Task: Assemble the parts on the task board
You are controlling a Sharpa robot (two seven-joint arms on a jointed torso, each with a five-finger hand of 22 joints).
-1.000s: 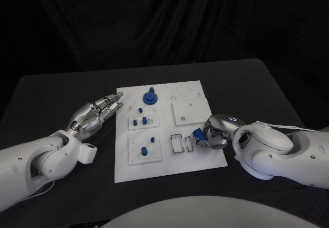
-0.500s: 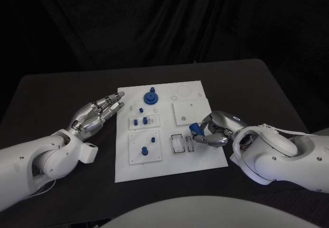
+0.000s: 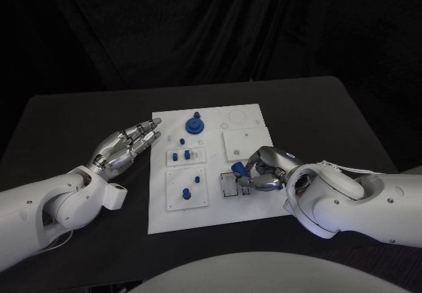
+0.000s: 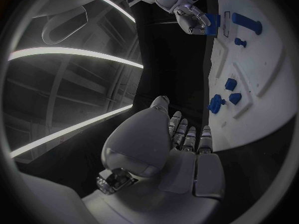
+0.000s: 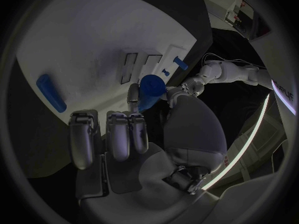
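The white task board point(image 3: 220, 210) lies in the middle of the black table. My right hand point(image 3: 266, 169) hovers over the board's right half and pinches a small blue part point(image 3: 237, 168) just above two black-outlined slots point(image 3: 229, 184). In the right wrist view the same blue part point(image 5: 151, 88) sits between the thumb and a finger of that hand point(image 5: 134, 137). My left hand point(image 3: 128, 144) holds nothing and has its fingers stretched out just off the board's left edge. A round blue part point(image 3: 193, 126) stands at the board's far end.
Several small blue parts point(image 3: 180, 155) stand in the left panels of the board, and another blue part point(image 3: 185, 195) lies in the nearer panel. A plain white square panel point(image 3: 244, 144) is beyond my right hand. Bare black table point(image 3: 352, 122) surrounds the board.
My right hand has carried the blue part leftward over the board, from the right edge to above the outlined slots. The left hand has stayed where it was.
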